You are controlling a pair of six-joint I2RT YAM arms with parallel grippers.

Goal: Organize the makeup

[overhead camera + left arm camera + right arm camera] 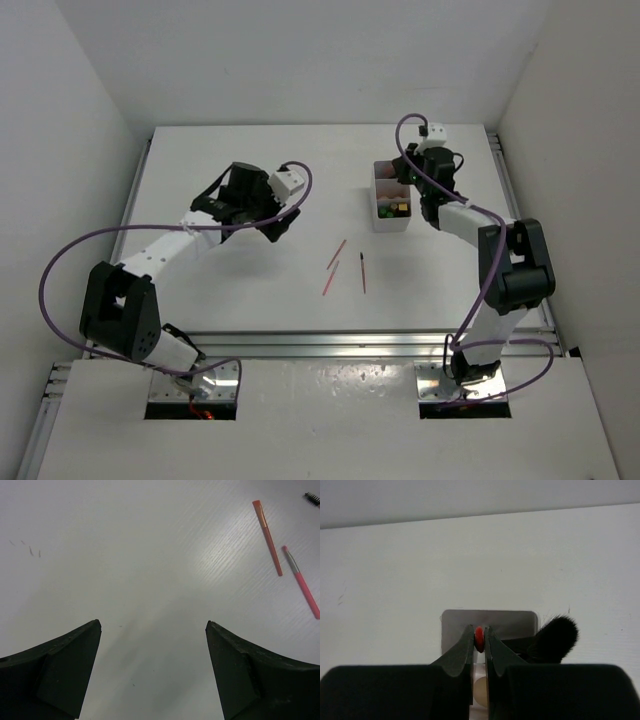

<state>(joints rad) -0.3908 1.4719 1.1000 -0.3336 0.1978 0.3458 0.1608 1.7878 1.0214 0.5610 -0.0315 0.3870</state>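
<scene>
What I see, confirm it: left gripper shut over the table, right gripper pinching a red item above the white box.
Wrong on one point: the left gripper is open, jaws wide apart, per the left wrist view. The rest holds: table beneath it, right gripper pinching the red item above the white box.

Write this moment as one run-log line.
left gripper open, empty | right gripper shut on red item above white box | three makeup brushes on table
</scene>
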